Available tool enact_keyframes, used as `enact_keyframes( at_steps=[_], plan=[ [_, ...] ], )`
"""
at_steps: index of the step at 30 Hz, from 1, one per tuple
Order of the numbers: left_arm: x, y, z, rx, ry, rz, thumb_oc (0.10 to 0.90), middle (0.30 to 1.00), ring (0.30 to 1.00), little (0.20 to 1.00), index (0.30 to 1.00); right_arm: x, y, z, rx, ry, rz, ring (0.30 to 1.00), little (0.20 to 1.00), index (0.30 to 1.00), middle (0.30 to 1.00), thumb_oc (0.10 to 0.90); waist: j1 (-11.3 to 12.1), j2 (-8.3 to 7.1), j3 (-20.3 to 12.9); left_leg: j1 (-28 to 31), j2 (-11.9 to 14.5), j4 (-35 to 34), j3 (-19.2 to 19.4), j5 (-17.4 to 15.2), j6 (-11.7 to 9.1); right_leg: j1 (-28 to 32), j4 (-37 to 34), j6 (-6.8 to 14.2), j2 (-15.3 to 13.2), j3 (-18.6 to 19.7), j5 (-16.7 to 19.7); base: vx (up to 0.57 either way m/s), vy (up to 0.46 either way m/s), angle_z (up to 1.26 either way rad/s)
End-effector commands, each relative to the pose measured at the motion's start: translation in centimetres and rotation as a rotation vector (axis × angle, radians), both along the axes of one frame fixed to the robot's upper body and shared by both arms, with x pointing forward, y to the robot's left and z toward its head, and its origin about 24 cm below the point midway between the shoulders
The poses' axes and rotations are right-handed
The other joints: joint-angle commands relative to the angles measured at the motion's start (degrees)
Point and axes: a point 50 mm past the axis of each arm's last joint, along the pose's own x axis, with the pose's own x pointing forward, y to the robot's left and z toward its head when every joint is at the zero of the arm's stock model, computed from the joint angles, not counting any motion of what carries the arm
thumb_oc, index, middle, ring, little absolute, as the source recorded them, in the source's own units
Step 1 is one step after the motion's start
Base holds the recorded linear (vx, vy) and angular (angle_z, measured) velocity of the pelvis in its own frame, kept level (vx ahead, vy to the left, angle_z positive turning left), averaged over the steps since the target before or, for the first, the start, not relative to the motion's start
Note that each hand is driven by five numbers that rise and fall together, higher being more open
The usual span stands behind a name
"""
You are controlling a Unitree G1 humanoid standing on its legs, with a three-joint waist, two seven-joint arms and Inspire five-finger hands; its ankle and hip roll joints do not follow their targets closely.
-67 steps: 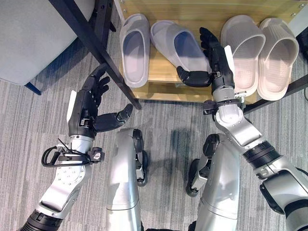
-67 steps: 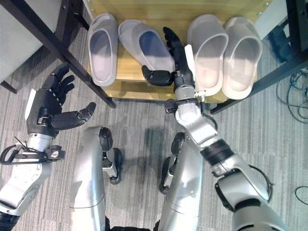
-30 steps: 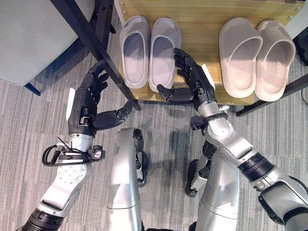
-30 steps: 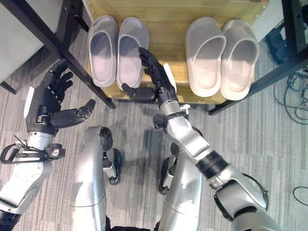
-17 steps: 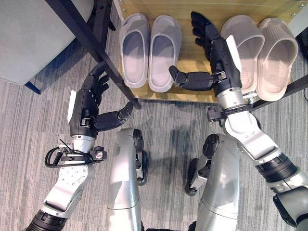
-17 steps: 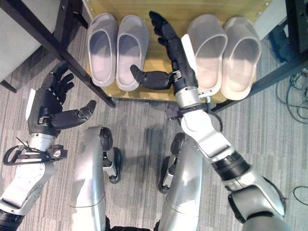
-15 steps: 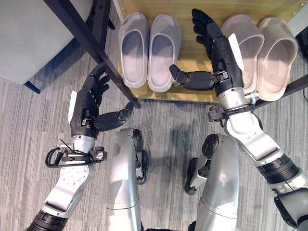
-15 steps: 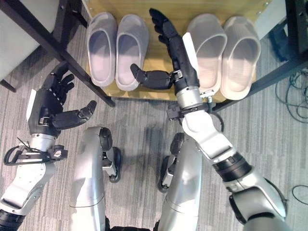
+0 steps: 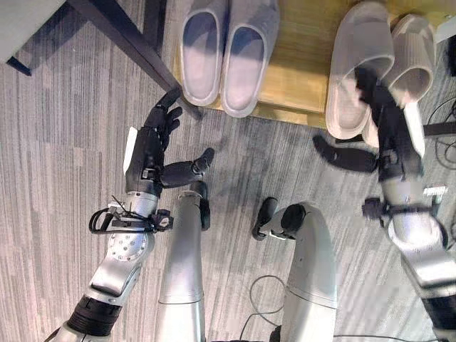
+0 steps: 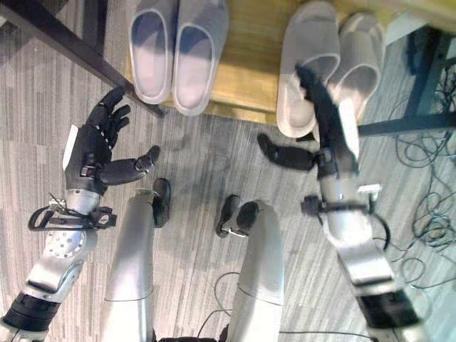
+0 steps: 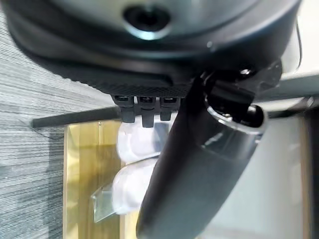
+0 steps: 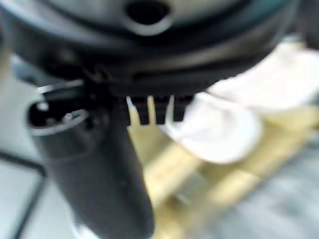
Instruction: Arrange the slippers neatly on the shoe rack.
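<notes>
Two grey slippers (image 9: 201,50) (image 9: 249,53) lie side by side, toes away from me, at the left end of the wooden shoe rack (image 9: 293,71). A pale beige pair (image 9: 356,64) (image 9: 415,46) lies at the right end, and its heels overhang the rack's front edge. My right hand (image 9: 388,132) is open with its fingers straight. It hovers over the heel end of the beige pair, its thumb out towards the carpet. My left hand (image 9: 151,146) is open above the carpet, just in front of the grey pair, and holds nothing.
A black slanted frame bar (image 9: 125,35) crosses the carpet to the left of the grey slippers. Another dark bar (image 9: 443,129) runs at the far right, beside the beige pair. Grey striped carpet (image 9: 57,178) lies in front of the rack.
The camera has pulled back, so the rack now sits higher in view. My right hand has moved from between the two pairs to the heel end of the beige pair. My left hand stays open.
</notes>
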Motion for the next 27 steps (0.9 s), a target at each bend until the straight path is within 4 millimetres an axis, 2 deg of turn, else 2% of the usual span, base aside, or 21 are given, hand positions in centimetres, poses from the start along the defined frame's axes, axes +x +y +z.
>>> enact_keyframes(
  at_steps=[1,2,6,8,9,10,11,13,14,15,17,18,19,21,24,27],
  plan=[
    [-1.3,0.1,-1.1,0.065,-0.022,-0.070,0.800,0.900,0.900,0.900,0.900,0.3,1.3,0.9,-0.084,-0.078,0.084,0.900,0.900,0.900,0.900,0.800,-0.8,-0.83,-12.4,-2.9,-0.3,-4.2,-1.3,0.6,-0.5,0.3,-5.0,2.2,-1.5,-0.8,1.8,-0.13,-0.061,0.19],
    [-1.4,0.1,-1.1,0.066,-0.020,-0.071,0.800,0.900,0.900,0.900,0.900,0.3,1.3,0.8,-0.084,-0.077,0.083,0.900,0.900,0.900,0.900,0.800,-0.8,-0.73,-12.1,-2.0,-0.4,-5.0,-1.5,1.1,-0.6,1.3,-5.9,2.1,-1.5,-1.2,2.2,-0.11,-0.067,0.11],
    [-1.8,0.2,-3.2,0.113,0.078,-0.115,0.800,0.900,0.900,0.900,0.900,-0.1,1.4,-4.0,-0.113,0.117,0.083,0.900,0.900,0.900,0.900,0.800,-0.3,-1.02,-13.3,7.7,-0.2,-17.3,-2.1,6.0,-1.5,11.3,-17.9,2.8,-1.1,-4.1,4.6,-0.07,-0.052,0.25],
    [-2.0,0.4,-4.3,0.141,0.140,-0.131,0.800,0.900,0.900,0.900,0.900,-0.2,1.3,-6.5,-0.134,0.222,0.067,0.900,0.900,0.900,0.900,0.800,0.1,-1.06,-13.8,13.9,0.3,-24.5,-2.6,8.4,-1.6,16.8,-23.4,3.4,-0.2,-5.7,6.5,-0.02,-0.044,0.27],
    [-2.3,0.6,-5.3,0.165,0.195,-0.144,0.800,0.900,0.900,0.900,0.900,-0.6,1.2,-8.9,-0.091,0.313,0.054,0.900,0.900,0.900,0.900,0.800,0.5,-1.09,-14.1,20.9,0.8,-32.2,-2.7,10.6,-1.9,23.3,-30.0,4.6,1.2,-7.8,8.2,0.03,-0.057,0.19],
    [-2.4,0.8,-6.1,0.181,0.228,-0.142,0.800,0.900,0.900,0.900,0.900,-0.7,0.9,-10.1,-0.080,0.361,0.027,0.900,0.900,0.900,0.900,0.800,0.7,-1.13,-14.6,23.5,0.8,-35.2,-2.4,12.0,-2.3,25.8,-32.8,5.4,1.7,-9.0,9.0,0.03,-0.047,0.14],
    [-2.5,0.8,-6.1,0.182,0.229,-0.141,0.800,0.900,0.900,0.900,0.900,-0.7,0.9,-10.2,-0.079,0.362,0.028,0.900,0.900,0.900,0.900,0.800,0.7,-1.11,-14.3,24.3,0.9,-36.0,-2.5,12.4,-2.3,26.6,-33.5,5.4,1.9,-9.2,9.3,0.06,-0.032,0.08],
    [-2.8,1.3,-7.1,0.224,0.280,-0.138,0.800,0.900,0.900,0.900,0.900,-1.0,0.8,-12.1,-0.107,0.438,0.010,0.900,0.900,0.900,0.900,0.800,1.2,-0.81,-15.3,31.7,1.0,-44.1,-2.1,14.3,-2.5,32.7,-39.8,6.4,3.1,-10.6,11.1,0.13,-0.058,0.04],
    [-3.2,1.7,-8.5,0.248,0.341,-0.130,0.800,0.900,0.900,0.900,0.900,-1.6,0.6,-14.5,-0.152,0.533,-0.007,0.900,0.900,0.900,0.900,0.800,1.7,-0.89,-16.1,39.8,1.2,-51.9,-1.8,16.9,-3.4,40.3,-46.9,7.4,4.4,-12.0,13.1,0.21,-0.113,0.01],
    [-3.4,1.8,-9.0,0.258,0.362,-0.127,0.800,0.900,0.900,0.900,0.900,-1.9,0.7,-16.0,-0.174,0.593,-0.019,0.900,0.900,0.900,0.900,0.800,1.8,-0.77,-16.2,44.7,1.4,-56.6,-2.0,18.1,-3.6,45.0,-51.5,7.6,5.6,-12.6,14.1,0.21,-0.135,0.02],
    [-3.7,2.0,-10.0,0.258,0.409,-0.122,0.800,0.900,0.900,0.900,0.900,-2.6,0.2,-18.2,-0.212,0.688,-0.056,0.900,0.900,0.900,0.900,0.800,2.1,-0.45,-17.1,50.8,1.6,-61.9,-1.5,19.9,-3.9,50.5,-56.4,8.3,6.8,-13.5,15.5,0.11,-0.041,0.06],
    [-3.7,2.0,-10.4,0.260,0.427,-0.118,0.800,0.900,0.900,0.900,0.900,-2.9,0.1,-19.4,-0.222,0.732,-0.076,0.900,0.900,0.900,0.900,0.800,2.2,-0.29,-17.1,53.6,1.8,-65.0,-1.1,22.3,-3.7,53.5,-60.1,8.4,7.6,-14.4,18.3,0.07,-0.014,0.05],
    [-3.9,2.1,-10.8,0.259,0.446,-0.116,0.800,0.900,0.900,0.900,0.900,-3.5,-0.3,-20.5,-0.236,0.788,-0.101,0.900,0.900,0.900,0.900,0.800,2.4,0.01,-17.2,56.4,2.1,-67.3,-0.8,23.4,-3.9,56.2,-62.7,8.6,8.4,-14.9,19.4,0.11,-0.046,-0.12],
    [-4.4,2.1,-12.6,0.269,0.525,-0.109,0.800,0.900,0.900,0.900,0.900,-5.7,-0.7,-24.1,-0.258,0.961,-0.165,0.900,0.900,0.900,0.900,0.800,2.5,0.69,-20.0,67.1,3.3,-75.0,1.6,24.3,-4.6,67.5,-74.5,10.2,11.0,-13.3,22.7,0.28,-0.112,-0.22],
    [-5.0,1.6,-13.5,0.302,0.555,-0.126,0.800,0.900,0.900,0.900,0.900,-7.8,-0.3,-26.3,-0.231,1.076,-0.176,0.900,0.900,0.900,0.900,0.800,1.9,1.28,-23.6,72.4,3.1,-75.3,4.0,23.5,-5.0,75.4,-82.1,10.8,12.0,-11.3,24.7,0.20,-0.162,-0.59],
    [-4.6,0.9,-13.0,0.269,0.529,-0.132,0.800,0.900,0.900,0.900,0.900,-8.4,0.5,-27.0,-0.191,1.106,-0.179,0.900,0.900,0.900,0.900,0.800,1.2,3.01,-24.4,75.0,3.4,-75.3,5.9,23.4,-5.4,77.3,-82.7,10.9,12.3,-9.3,24.2,0.04,-0.128,-0.30]
  ],
)
